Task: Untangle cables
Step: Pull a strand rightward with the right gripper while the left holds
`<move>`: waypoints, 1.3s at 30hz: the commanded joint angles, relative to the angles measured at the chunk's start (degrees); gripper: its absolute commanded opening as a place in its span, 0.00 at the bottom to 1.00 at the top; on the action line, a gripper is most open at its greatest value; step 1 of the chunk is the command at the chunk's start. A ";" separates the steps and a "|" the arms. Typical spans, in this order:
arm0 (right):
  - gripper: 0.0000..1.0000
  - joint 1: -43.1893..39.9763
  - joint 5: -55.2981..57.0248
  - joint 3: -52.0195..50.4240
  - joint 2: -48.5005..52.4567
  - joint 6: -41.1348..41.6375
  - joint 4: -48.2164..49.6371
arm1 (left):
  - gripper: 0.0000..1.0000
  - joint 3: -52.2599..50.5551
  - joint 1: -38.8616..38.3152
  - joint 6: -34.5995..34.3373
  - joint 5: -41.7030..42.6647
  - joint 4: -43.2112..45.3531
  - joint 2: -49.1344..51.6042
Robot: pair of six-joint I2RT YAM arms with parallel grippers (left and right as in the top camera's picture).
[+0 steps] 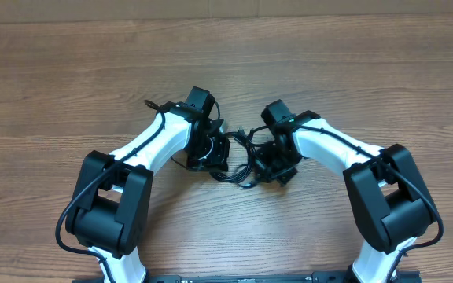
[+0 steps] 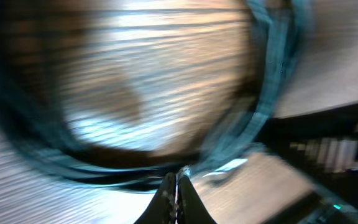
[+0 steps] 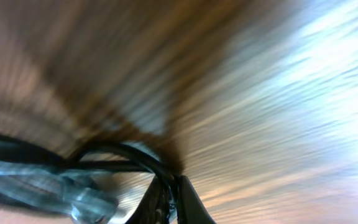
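The cables (image 1: 243,154) stretch tangled between left jaws and right jaws, both clenched on their strands.

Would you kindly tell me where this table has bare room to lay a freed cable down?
Bare wood: the table's far side, the stretch outside the left arm, and that outside the right arm. Crowded: the middle, where the cables tangle between the left gripper and right gripper.

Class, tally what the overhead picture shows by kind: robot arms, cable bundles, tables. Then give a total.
White-and-black robot arms: 2 (left, right)
Tangled bundle of thin black cables: 1 (separate cords cannot be counted)
Brown wooden table: 1
Total: 4
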 commanded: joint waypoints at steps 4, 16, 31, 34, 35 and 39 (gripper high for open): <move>0.04 -5.88 4.57 -0.33 -1.31 -4.70 -1.03 | 0.04 -0.31 0.24 1.27 -6.16 -0.46 0.04; 0.04 -6.21 -16.96 -0.35 -1.31 -9.60 2.40 | 0.27 -0.31 0.24 4.70 10.51 0.22 0.04; 0.04 -6.21 -22.03 -0.33 -1.31 -9.31 4.76 | 0.26 -0.31 0.22 1.36 11.67 2.78 0.04; 0.04 -6.21 -22.03 -0.33 -1.31 -9.07 5.38 | 0.23 -0.31 0.22 0.11 11.65 3.26 0.04; 0.04 -6.21 -22.01 -0.33 -1.31 -8.48 5.49 | 0.21 -0.31 0.22 -0.04 11.67 3.48 0.04; 0.04 -6.23 -22.05 -0.33 -1.31 -6.01 6.58 | 0.04 -0.31 0.20 -1.40 11.67 4.24 0.04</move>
